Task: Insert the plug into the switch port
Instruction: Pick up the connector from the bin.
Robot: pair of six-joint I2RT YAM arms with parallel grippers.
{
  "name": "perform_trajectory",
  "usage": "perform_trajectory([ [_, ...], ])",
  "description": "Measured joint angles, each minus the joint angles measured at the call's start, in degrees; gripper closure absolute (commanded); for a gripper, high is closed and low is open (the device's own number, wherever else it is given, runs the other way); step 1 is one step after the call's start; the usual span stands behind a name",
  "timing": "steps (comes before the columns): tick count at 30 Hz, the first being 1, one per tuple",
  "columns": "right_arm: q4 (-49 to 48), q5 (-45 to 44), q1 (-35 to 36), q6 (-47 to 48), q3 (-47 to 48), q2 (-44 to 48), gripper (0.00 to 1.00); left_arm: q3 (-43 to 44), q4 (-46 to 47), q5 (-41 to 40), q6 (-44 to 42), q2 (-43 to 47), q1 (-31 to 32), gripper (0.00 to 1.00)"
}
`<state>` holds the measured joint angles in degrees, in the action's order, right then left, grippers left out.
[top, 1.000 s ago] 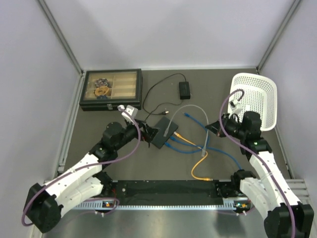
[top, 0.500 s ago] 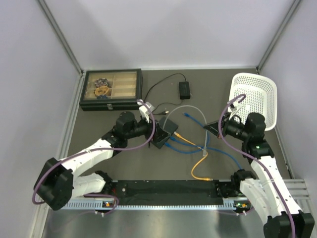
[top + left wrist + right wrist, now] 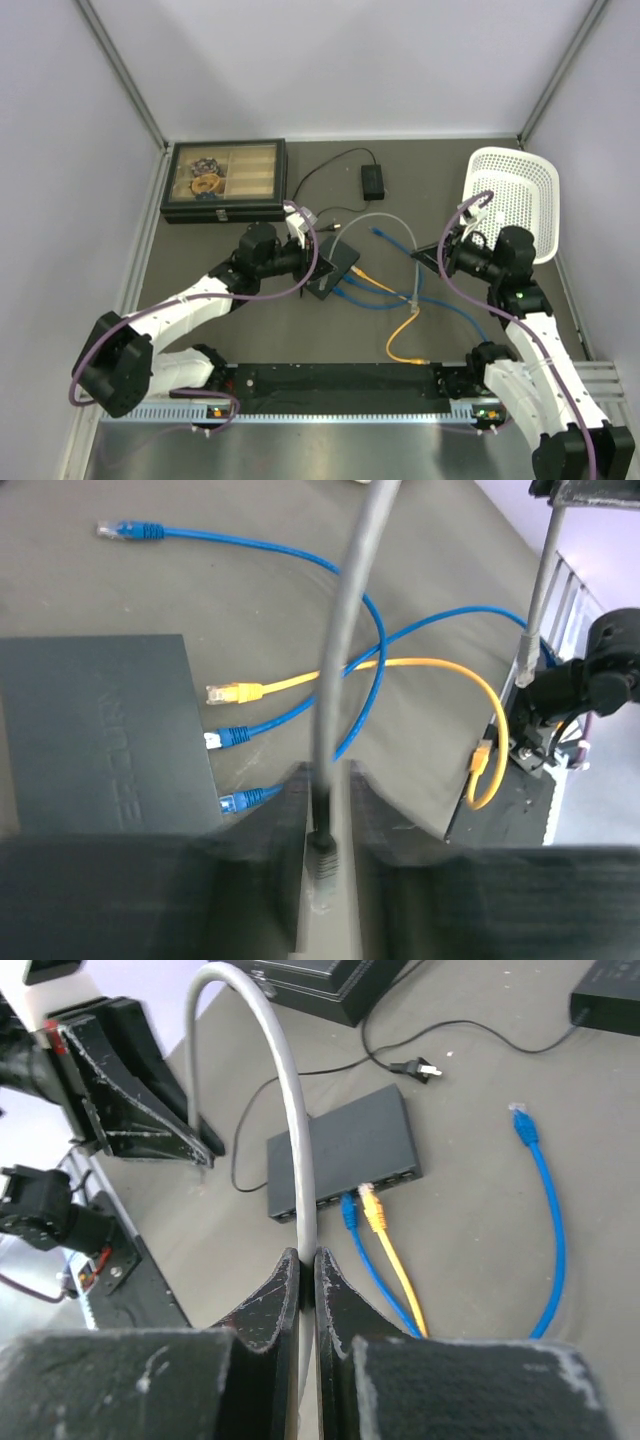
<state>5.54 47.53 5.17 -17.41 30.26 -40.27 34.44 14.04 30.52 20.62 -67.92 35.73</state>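
The switch (image 3: 333, 266) is a flat dark grey box at the table's middle, also in the left wrist view (image 3: 100, 730). The switch port row (image 3: 385, 1178) runs along its near edge, with blue (image 3: 348, 1210) and yellow (image 3: 370, 1200) plugs at it. A grey cable (image 3: 385, 216) arches between both grippers. My left gripper (image 3: 318, 255) (image 3: 328, 780) is beside the switch, its jaws narrowed on the plug (image 3: 322, 855) at the grey cable's end. Further along the same cable (image 3: 300, 1160), my right gripper (image 3: 440, 258) (image 3: 305, 1260) is shut on it.
A black compartment case (image 3: 224, 180) sits at the back left, a small power brick (image 3: 372, 180) behind the switch, a white basket (image 3: 515, 200) at the back right. Loose blue (image 3: 378, 232) and yellow (image 3: 405, 335) cables lie between the arms. A black rail (image 3: 330, 380) lines the front.
My left arm has swung right to the switch and its jaws have closed from wide open onto the grey cable's plug end. The right gripper has barely moved.
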Motion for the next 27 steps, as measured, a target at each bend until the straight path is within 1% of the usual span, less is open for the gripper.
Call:
perform_trajectory([
  [1, 0.0, -0.3, 0.0, 0.5, 0.0, -0.3, 1.00, 0.2, -0.5, -0.2, -0.1, 0.0, 0.0, 0.94],
  [2, 0.0, -0.8, 0.0, 0.9, 0.0, -0.6, 0.98, 0.3, -1.2, -0.4, -0.5, 0.1, 0.0, 1.00],
  [5, 0.4, -2.1, 0.0, 1.9, 0.2, -1.5, 0.86, 0.9, -3.2, -1.8, -1.6, 0.7, 0.1, 1.00],
  [6, 0.5, -2.6, 0.0, 2.2, 0.5, -1.8, 0.75, 1.4, -4.3, -2.5, -2.0, 1.0, 0.2, 1.00],
  [7, 1.1, -2.9, 0.0, 2.4, 0.9, -2.2, 0.70, 1.9, -5.3, -3.6, -2.7, 1.4, 0.5, 1.00],
  [8, 1.6, -3.1, 0.0, 2.6, 1.7, -2.7, 0.61, 2.7, -6.4, -4.9, -3.5, 1.6, 1.1, 1.00],
  [10, 2.7, -3.8, 0.0, 3.4, 3.7, -3.7, 0.52, 4.6, -8.3, -7.9, -5.4, 1.8, 2.8, 1.00],
  [11, 3.5, -4.2, 0.0, 3.9, 5.0, -4.1, 0.46, 5.6, -9.1, -9.6, -6.3, 1.8, 4.0, 1.00],
  [13, 4.9, -4.6, 0.1, 4.7, 8.0, -4.3, 0.41, 7.6, -10.7, -13.2, -9.0, 1.7, 7.2, 1.00],
  [14, 5.9, -4.7, 0.1, 5.1, 9.4, -4.3, 0.36, 8.2, -11.1, -14.5, -9.9, 1.6, 8.7, 1.00],
  [17, 9.1, -4.9, 0.1, 6.4, 14.8, -4.1, 0.30, 10.0, -11.8, -19.5, -13.9, 0.8, 13.7, 1.00],
  [20, 10.8, -4.3, 0.1, 7.5, 19.5, -3.3, 0.27, 10.5, -12.8, -23.1, -18.6, 0.0, 17.4, 1.00],
  [23, 11.5, -1.6, 0.1, 8.1, 23.2, -3.4, 0.25, 10.8, -13.7, -25.4, -23.3, -0.6, 20.0, 1.00],
  [27, 12.9, 2.2, 2.2, 8.7, 24.9, -5.4, 0.25, 11.7, -14.5, -28.9, -29.2, -2.1, 24.0, 1.00],
])
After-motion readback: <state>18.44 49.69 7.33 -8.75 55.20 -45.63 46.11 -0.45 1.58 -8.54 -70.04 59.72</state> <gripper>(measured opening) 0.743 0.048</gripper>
